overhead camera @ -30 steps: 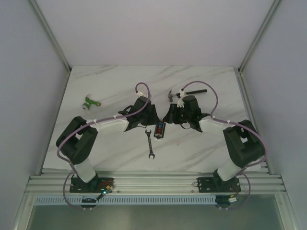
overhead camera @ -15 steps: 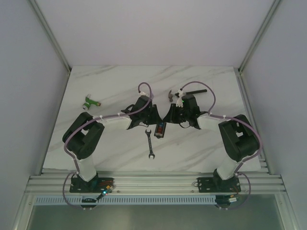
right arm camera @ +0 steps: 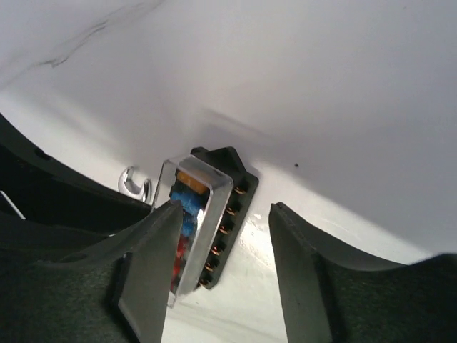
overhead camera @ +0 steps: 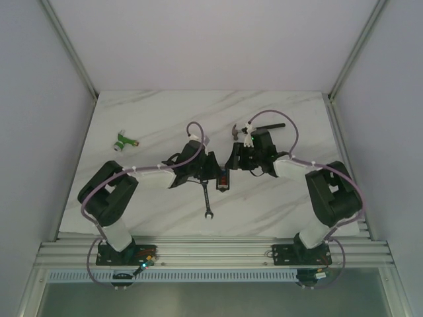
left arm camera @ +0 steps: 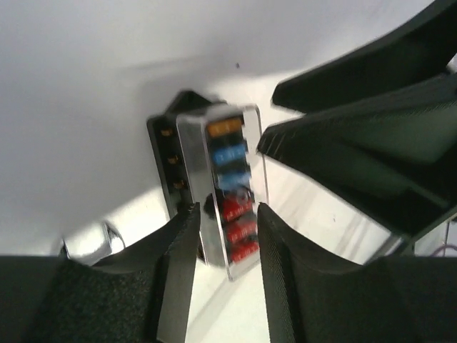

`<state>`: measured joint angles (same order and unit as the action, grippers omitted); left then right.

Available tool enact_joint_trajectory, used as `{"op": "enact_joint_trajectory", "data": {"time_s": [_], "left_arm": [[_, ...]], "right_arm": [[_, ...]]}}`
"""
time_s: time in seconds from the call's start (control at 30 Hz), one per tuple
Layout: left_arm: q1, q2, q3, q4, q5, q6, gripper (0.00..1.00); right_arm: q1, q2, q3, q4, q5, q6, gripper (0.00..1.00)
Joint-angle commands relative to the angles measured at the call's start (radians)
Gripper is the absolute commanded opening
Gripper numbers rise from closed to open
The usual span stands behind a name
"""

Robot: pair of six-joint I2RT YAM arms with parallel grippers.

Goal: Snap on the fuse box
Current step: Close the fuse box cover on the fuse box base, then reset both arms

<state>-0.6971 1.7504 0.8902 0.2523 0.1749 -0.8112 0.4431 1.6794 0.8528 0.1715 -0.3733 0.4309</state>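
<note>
In the top view, the fuse box [overhead camera: 223, 180] is seen lying near the middle of the table [overhead camera: 141, 205], well away from every edge. The left gripper [overhead camera: 215, 174] is set at it from the left and the right gripper [overhead camera: 232, 164] from the upper right, with little room between them. The wrench [overhead camera: 207, 200] lies just beside the box at lower left, the hammer [overhead camera: 261, 127] lies near, behind the right gripper, and the green connector [overhead camera: 123, 140] is well apart at upper left. In the left wrist view, the clear cover [left arm camera: 228, 171] is seen sitting over the orange, blue and red fuses. The left jaws stand about half open astride its near end, a finger close along each side, but whether it is pinched cannot be told. In the right wrist view, the right jaws are seen open around the same end of the box, with one finger at the cover's side and a plain gap at the other; nothing is held. The cover is judged placed but is not shown latched, so pressing it home is taken as outstanding. Sideways moves would be hemmed in by the opposite gripper and the wrench, while the way upward appears free.
</note>
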Motion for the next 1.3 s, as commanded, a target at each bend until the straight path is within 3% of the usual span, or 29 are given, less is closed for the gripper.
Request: {"op": "enact_joint_trajectory", "data": {"time_s": [0.0, 0.23, 0.33, 0.53, 0.7, 0.9, 0.97, 1.03, 1.13, 1.27], "left_arm": [[-0.005, -0.109, -0.048, 0.006, 0.033, -0.011, 0.49], [0.053, -0.288, -0.153, 0.006, -0.084, 0.047, 0.81], [0.121, -0.328, -0.197, 0.0, -0.132, 0.085, 0.9], [0.243, -0.456, -0.291, -0.003, -0.228, 0.151, 1.0], [0.377, -0.541, -0.356, -0.002, -0.404, 0.241, 1.0], [0.548, -0.603, -0.416, 0.053, -0.651, 0.322, 1.0], [0.604, -0.625, -0.44, 0.088, -0.696, 0.352, 1.0], [0.653, -0.64, -0.463, 0.134, -0.715, 0.4, 1.0], [0.678, -0.628, -0.536, 0.308, -0.695, 0.523, 1.0], [0.693, -0.56, -0.599, 0.525, -0.642, 0.638, 1.0]], "right_arm": [[-0.003, -0.146, -0.012, -0.09, 0.148, -0.078, 0.65], [-0.056, -0.415, -0.123, -0.133, 0.529, -0.142, 0.92], [-0.077, -0.51, -0.168, -0.117, 0.664, -0.165, 0.99], [-0.1, -0.613, -0.265, -0.036, 0.847, -0.233, 1.0], [-0.127, -0.64, -0.447, 0.27, 0.998, -0.352, 1.0], [-0.198, -0.481, -0.579, 0.675, 1.023, -0.424, 1.0], [-0.219, -0.4, -0.648, 0.887, 1.019, -0.442, 1.0], [-0.237, -0.358, -0.681, 1.036, 1.017, -0.452, 1.0], [-0.289, -0.305, -0.699, 1.138, 0.895, -0.45, 1.0], [-0.351, -0.118, -0.693, 1.325, 0.718, -0.46, 1.0]]}}
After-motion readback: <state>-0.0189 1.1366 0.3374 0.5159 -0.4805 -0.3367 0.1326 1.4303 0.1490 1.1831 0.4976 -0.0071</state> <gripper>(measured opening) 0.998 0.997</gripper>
